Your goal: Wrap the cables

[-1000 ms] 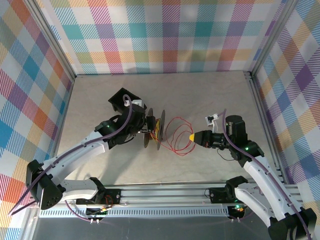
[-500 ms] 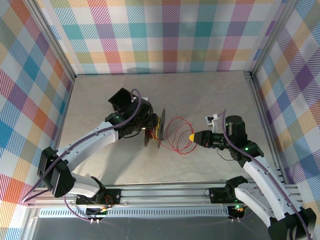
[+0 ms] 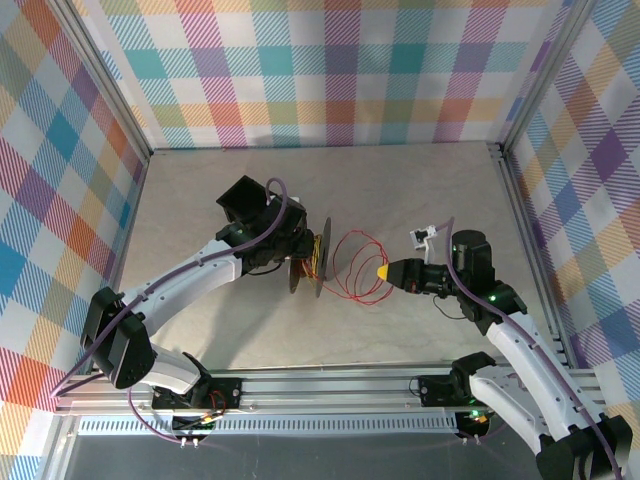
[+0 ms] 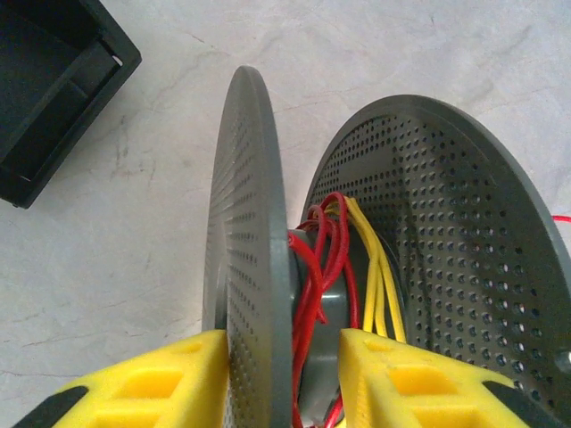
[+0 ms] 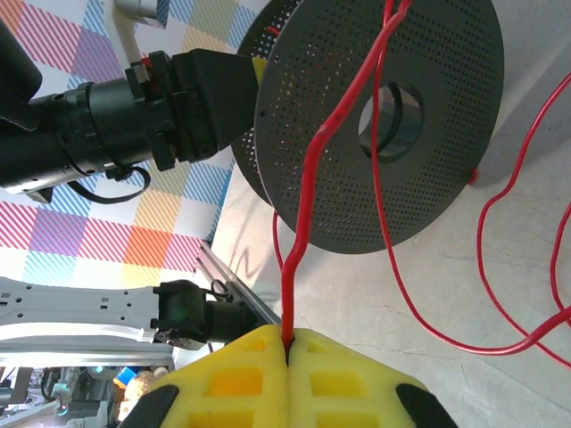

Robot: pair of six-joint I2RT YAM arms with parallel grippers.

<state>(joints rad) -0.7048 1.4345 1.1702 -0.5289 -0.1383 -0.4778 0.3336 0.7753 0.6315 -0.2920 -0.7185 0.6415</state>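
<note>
A grey perforated spool stands on edge at mid-table, and my left gripper is closing on it. In the left wrist view one yellow finger sits outside the near flange and the other sits between the flanges by the hub. Red wire and yellow wire are wound on the hub. Loose red cable loops spring out to the right of the spool. My right gripper is shut on the red cable, which runs from its pads up across the spool's face.
A black open box lies just behind the left wrist, also at the left wrist view's top left corner. Plaid walls with aluminium posts enclose the table. A metal rail runs along the near edge.
My left arm has swung its elbow in and turned the wrist, shifting the spool slightly toward the back. The red loops have shifted a little. My right gripper has barely moved.
</note>
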